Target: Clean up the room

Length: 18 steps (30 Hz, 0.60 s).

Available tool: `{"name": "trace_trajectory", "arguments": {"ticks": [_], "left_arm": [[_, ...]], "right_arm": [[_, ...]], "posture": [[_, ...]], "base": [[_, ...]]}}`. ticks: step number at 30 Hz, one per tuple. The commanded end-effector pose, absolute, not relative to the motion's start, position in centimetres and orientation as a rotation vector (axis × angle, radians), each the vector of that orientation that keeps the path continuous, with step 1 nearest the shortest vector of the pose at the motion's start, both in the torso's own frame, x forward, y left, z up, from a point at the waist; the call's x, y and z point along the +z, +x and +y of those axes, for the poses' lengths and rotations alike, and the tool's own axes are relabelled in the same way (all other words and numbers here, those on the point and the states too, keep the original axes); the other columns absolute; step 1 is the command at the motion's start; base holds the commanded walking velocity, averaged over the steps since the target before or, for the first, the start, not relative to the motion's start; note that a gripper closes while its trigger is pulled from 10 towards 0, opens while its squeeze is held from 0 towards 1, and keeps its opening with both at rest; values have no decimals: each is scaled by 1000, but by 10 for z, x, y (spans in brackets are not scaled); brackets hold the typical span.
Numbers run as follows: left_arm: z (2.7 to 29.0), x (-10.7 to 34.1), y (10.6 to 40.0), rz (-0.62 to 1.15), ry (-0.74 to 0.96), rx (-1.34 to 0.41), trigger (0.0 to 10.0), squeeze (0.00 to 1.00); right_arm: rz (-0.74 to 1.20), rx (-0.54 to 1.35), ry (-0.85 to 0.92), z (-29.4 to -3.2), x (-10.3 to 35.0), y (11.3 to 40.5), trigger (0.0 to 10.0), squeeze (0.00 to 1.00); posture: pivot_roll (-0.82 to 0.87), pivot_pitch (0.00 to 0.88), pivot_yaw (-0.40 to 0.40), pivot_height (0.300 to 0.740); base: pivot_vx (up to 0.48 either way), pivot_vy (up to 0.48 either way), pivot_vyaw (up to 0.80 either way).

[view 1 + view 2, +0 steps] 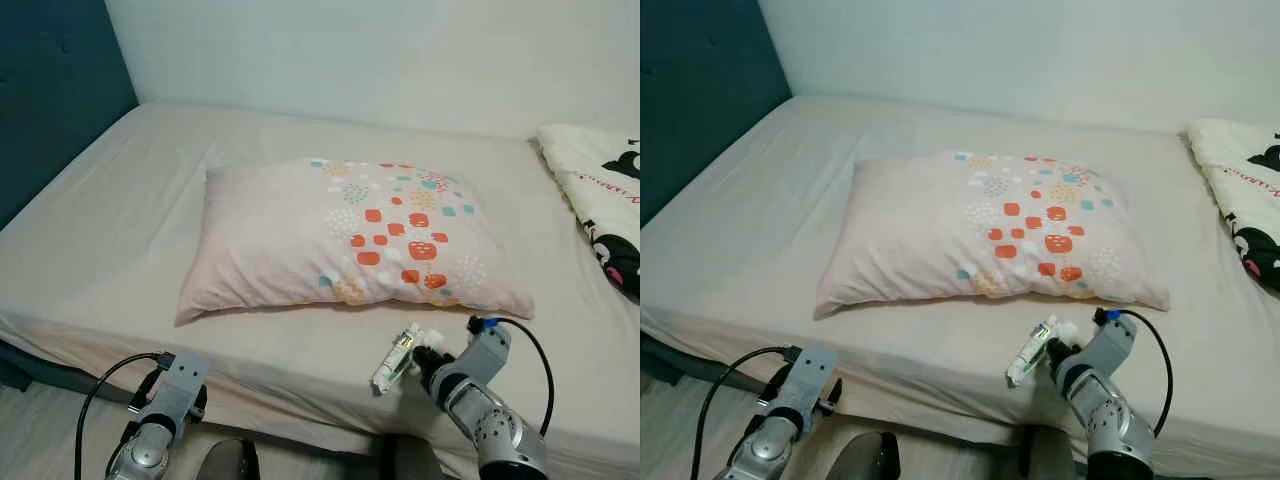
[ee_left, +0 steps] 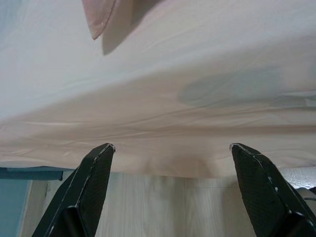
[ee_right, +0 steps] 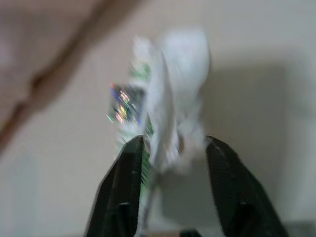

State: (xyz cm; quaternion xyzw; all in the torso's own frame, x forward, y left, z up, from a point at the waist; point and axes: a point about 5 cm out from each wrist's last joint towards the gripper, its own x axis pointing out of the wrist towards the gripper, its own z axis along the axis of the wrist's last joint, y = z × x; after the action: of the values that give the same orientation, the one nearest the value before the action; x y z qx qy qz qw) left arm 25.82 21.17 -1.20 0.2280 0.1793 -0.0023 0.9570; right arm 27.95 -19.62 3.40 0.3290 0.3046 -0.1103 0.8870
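Observation:
A pale pink pillow (image 1: 350,240) with orange and teal spots lies across the middle of the bed (image 1: 120,230). In front of it, near the bed's front edge, is a white tube (image 1: 396,358) with green print, with a crumpled white tissue beside it. My right gripper (image 1: 425,362) is at the tube, and in the right wrist view (image 3: 174,143) its two fingers stand apart at the tube and the tissue. My left gripper (image 1: 185,395) is low at the bed's front edge; in the left wrist view (image 2: 171,146) it stands open, facing the sheet's overhang.
A white blanket (image 1: 605,200) with black and red cartoon print lies at the bed's right end. A dark teal headboard (image 1: 55,90) rises on the left, and a pale wall runs behind. Light wood floor (image 2: 163,207) shows below the bed edge.

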Motion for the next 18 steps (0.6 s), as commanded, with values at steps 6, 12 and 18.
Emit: {"name": "trace_trajectory", "arguments": {"ticks": [6, 12, 18], "left_arm": [[209, -15, 256, 377, 462, -30, 10000, 0], [209, -15, 256, 376, 465, -32, 10000, 0], [209, -15, 256, 372, 465, -34, 10000, 0]], "right_arm": [[655, -231, 701, -194, 28, 277, 10000, 467], [581, -193, 719, -191, 37, 292, 10000, 196], [606, -194, 698, -190, 35, 300, 10000, 0]], "posture": [[73, 101, -15, 565], [75, 104, -10, 565], [78, 107, -6, 565]], "base": [[0, 0, 0], [0, 0, 0], [0, 0, 0]]}}
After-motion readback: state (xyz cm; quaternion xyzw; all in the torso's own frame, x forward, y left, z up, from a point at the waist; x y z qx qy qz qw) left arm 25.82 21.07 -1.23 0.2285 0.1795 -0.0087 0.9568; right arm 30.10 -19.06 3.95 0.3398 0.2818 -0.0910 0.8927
